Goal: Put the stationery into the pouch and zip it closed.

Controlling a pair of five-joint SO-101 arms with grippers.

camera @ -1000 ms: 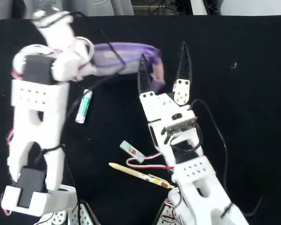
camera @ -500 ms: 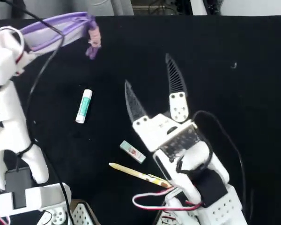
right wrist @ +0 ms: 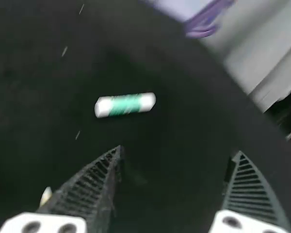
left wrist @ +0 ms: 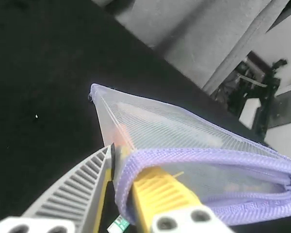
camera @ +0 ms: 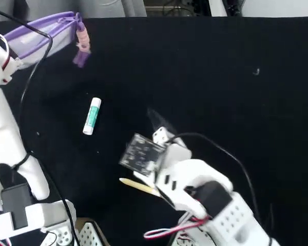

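Note:
My left gripper (left wrist: 117, 160) is shut on the edge of the purple mesh pouch (left wrist: 184, 141). It holds the pouch (camera: 38, 33) up over the table's far left corner, with a pink and purple tassel (camera: 82, 43) dangling. A green-and-white glue stick (camera: 92, 116) lies on the black table left of centre. My right gripper (right wrist: 178, 151) is open and empty, tipped down toward the table a short way from the glue stick (right wrist: 125, 105). In the high view the right gripper (camera: 155, 123) is blurred. A yellow pencil (camera: 138, 185) lies partly under the right arm.
The black table (camera: 236, 77) is bare on its right half. The left arm's white base (camera: 31, 215) and cables stand at the front left. Grey furniture shows beyond the far edge.
The left arm has carried the pouch from the far middle up to the far left. The right arm has drawn back and tipped down, now covering the small eraser by the pencil.

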